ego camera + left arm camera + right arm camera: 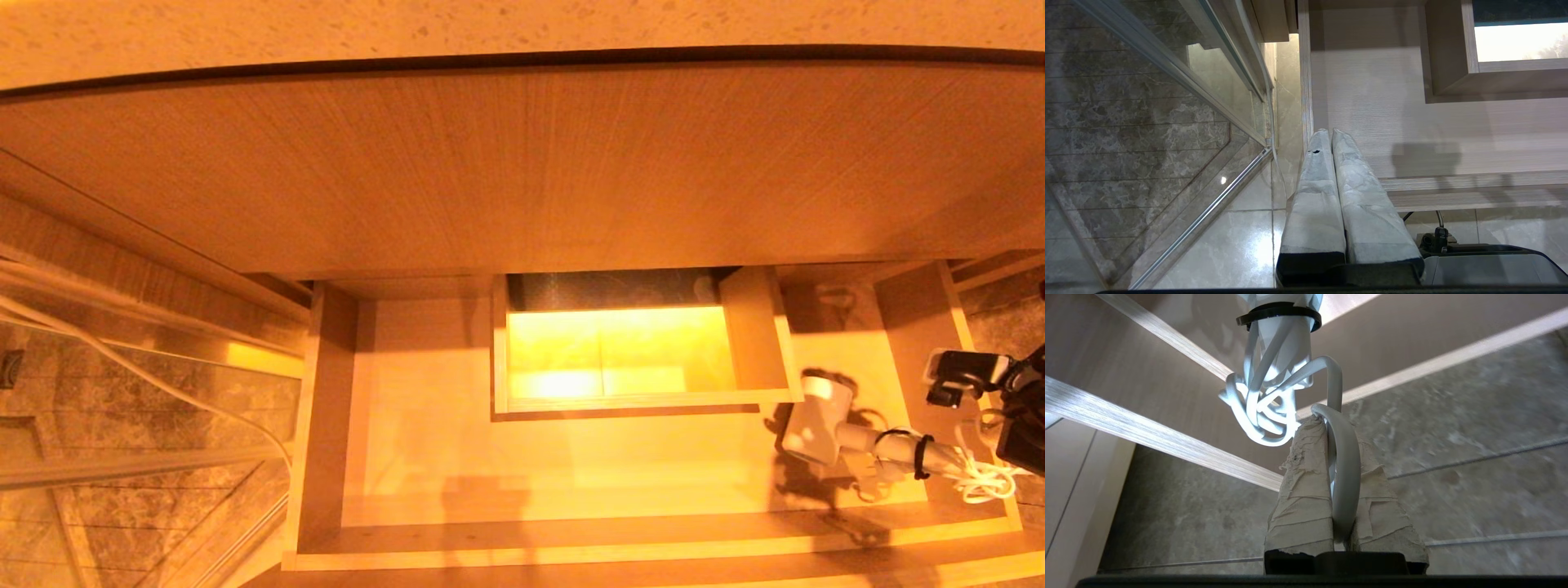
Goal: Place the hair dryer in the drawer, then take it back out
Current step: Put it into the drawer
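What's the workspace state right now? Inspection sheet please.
Surface: drawer open, bare light wood floor, boxed cut-out at the back.
Job's things: hair dryer over the drawer's right end, hanging by its cord; contact with the floor unclear.
Clutter: nothing seen.
Grippers: right pincer shut on a loop of the cord, off the drawer's right end. Left pincer shut, empty, near the drawer's left front corner.
Cables: white cord bundled at the handle, black band around it.
Surroundings: countertop above, marble tile floor, glass panel on the left.
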